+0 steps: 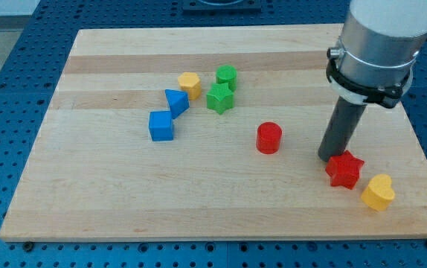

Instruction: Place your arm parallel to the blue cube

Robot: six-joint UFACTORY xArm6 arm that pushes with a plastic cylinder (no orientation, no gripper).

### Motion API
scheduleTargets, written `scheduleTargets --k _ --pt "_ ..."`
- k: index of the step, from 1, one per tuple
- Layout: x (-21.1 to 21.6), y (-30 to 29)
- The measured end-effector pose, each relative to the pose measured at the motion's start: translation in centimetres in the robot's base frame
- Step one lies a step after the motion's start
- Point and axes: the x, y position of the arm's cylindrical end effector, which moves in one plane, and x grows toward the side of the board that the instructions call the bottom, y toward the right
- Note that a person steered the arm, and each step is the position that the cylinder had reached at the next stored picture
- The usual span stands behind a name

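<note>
1. My tip point(328, 157), the lower end of the straight dark rod, rests on the pale wooden board point(109, 201) at the view's right; it carries no claw, so nothing opens or closes
2. The tip sits just beside the red star block point(344, 170), at its upper left
3. The blue cube point(161, 126) lies well apart at the view's left, touching the blue triangular block point(175, 101)
4. A red cylinder point(268, 138) stands between cube and tip

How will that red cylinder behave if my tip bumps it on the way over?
The red cylinder stands upright on its flat end, so it will probably slide, not roll. Short and squat, it seems unlikely to tip. My tip sits to its right, beside the red star.
</note>
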Motion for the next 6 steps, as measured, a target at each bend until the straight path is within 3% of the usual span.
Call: scheduleTargets --k 3,5,6 --pt "-6.0 -8.1" --pt "-5.6 -15.2" --pt "-4.5 -15.7"
